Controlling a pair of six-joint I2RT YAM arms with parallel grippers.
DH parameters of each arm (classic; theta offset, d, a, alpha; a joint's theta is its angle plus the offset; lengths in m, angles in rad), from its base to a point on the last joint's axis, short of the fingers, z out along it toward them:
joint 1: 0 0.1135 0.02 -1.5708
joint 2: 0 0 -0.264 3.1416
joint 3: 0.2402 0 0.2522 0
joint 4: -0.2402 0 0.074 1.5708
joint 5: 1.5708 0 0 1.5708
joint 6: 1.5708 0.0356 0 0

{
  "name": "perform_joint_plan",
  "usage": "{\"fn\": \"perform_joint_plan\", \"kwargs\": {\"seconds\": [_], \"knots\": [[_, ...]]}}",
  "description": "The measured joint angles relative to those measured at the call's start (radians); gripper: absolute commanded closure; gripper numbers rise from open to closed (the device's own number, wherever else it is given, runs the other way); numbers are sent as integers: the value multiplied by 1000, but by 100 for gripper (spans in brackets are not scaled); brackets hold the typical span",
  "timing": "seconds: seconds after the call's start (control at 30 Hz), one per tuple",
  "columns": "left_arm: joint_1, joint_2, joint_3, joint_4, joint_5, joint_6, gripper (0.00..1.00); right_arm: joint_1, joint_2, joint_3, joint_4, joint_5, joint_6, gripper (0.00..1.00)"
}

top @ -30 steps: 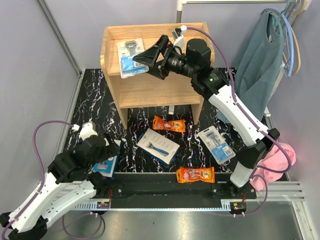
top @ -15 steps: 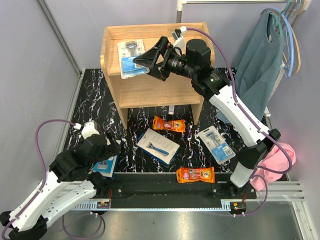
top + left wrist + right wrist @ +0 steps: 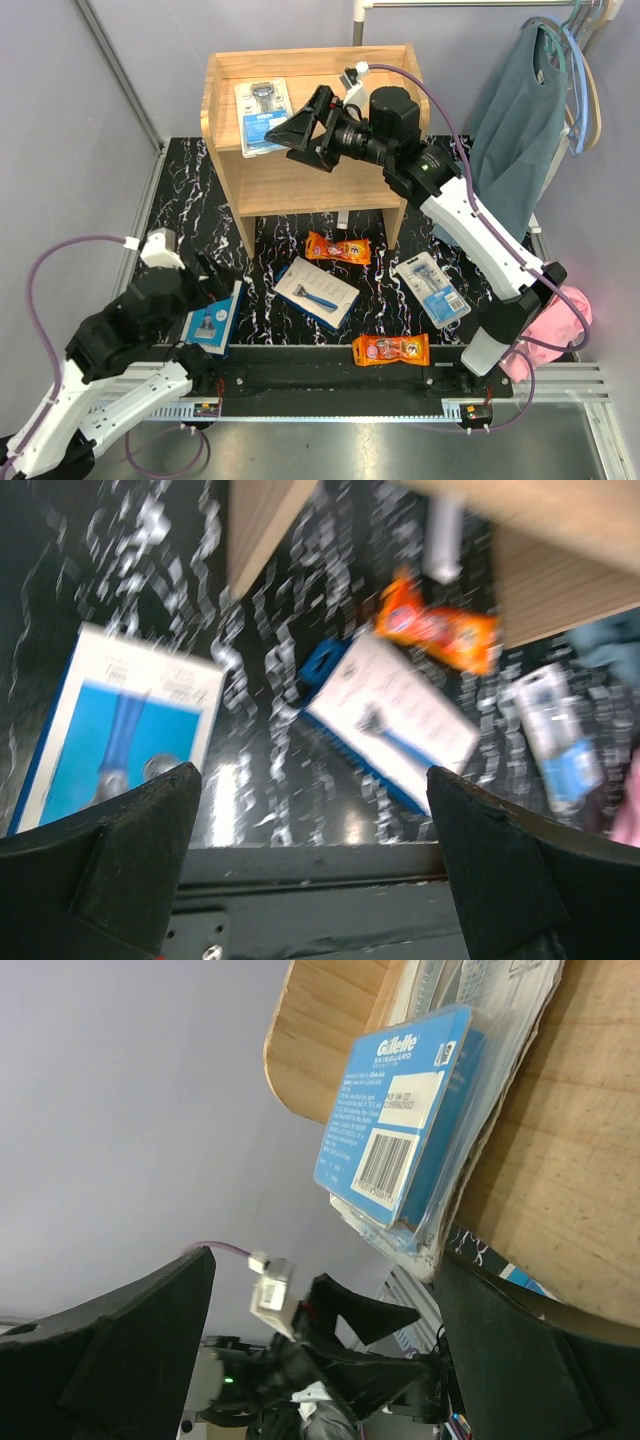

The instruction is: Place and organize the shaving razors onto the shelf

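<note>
hovering over the top tier of the pale natural-wood two-tier shelf [image 3: 225, 70], the right claw [image 3: 290, 128] has its jaws spread wide with nothing between them, tips just beside the clear blister razor pack on a blue card [image 3: 262, 115]. that pack lies flat by the tier's left edge, barcode side up in the wrist view, and i'd say it sits there to leave the rest of the tier free for more packs.

down at the near-left corner of the black marbled table [image 3: 190, 200], the left claw [image 3: 312, 820] is fully open too, holding nothing, hanging above the white-and-blue flat razor box [image 3: 212, 322]. those wide jaws are rising away from it.

five packs are not yet shelved: that box, a glossy orange packet [image 3: 338, 248] by the shelf's foot, a second white-and-blue box [image 3: 316, 292] mid-table, a second blister pack [image 3: 432, 289] toward the right edge, and another orange packet [image 3: 391, 349] at the near edge.
</note>
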Motion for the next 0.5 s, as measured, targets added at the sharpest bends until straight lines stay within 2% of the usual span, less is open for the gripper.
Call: {"fn": "perform_joint_plan", "kwargs": {"seconds": [0.13, 0.2, 0.3, 0.5], "knots": [[0, 91, 169, 53, 14, 59, 9, 2, -30, -48, 20, 1, 0, 0], [0, 150, 237, 94, 24, 88, 17, 4, -47, -74, 30, 2, 0, 0], [0, 229, 309, 140, 42, 129, 22, 8, -89, -130, 34, 6, -3, 0], [0, 417, 484, 196, 86, 222, 22, 10, -190, -255, 2, 31, -4, 0]]}}
